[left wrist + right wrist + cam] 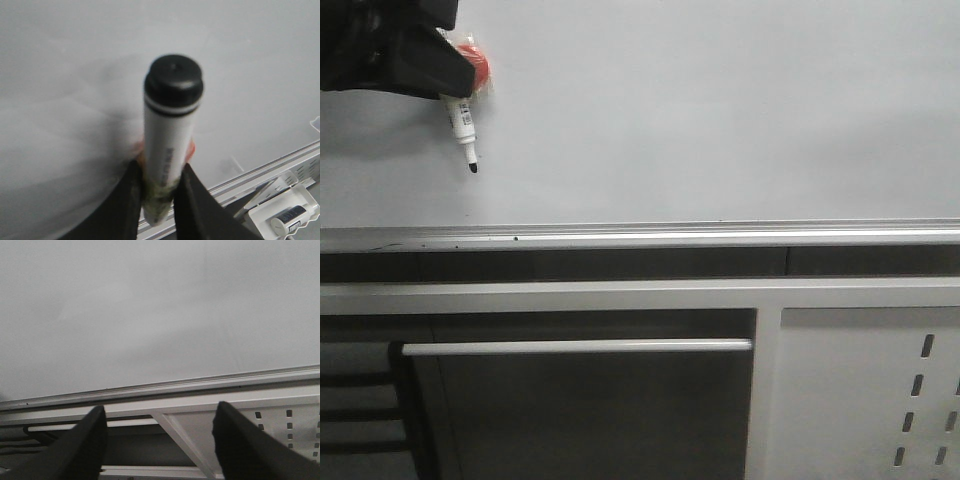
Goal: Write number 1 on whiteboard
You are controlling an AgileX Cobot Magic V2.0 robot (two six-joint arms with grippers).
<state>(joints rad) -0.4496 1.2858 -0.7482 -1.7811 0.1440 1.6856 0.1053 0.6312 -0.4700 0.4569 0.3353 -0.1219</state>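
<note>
Whiteboard [720,110] filling the upper half of the front view, pale and unmarked, silvery bottom rail [640,237] across the middle of the frame. No number 1 anywhere on it yet.

Left tool [438,62] at upper left of the front view, clamped on a marker [462,125] with white barrel, dark tip pointing down and slightly right, tip at or just off the board surface; contact impossible to confirm. Something red [475,60] behind the barrel at the tool. In the left wrist view, same marker [170,145] pinched low between the two dark fingers [125,205], black end cap toward the camera. A second marker lying in a clear tray [290,212] at lower right of that view, untouched.

Right tool [160,427] spread wide, holding nothing, looking over the rail toward the board.

Step in hand, as judged: carrying the marker in toward the middle, to meet the right tool. To do the later stroke well:
- press lightly until the tip just meets the surface, no harder, to avoid the barrel slipping in the grip;
- draw straight down in one even pass, keeping pressure constant;
- stop well above the rail;
- lift straight off, no sideways drag, to avoid a tail.

Below the rail: dark panel with pale bar handle [575,346], perforated grey panel [870,390] at lower right.
</note>
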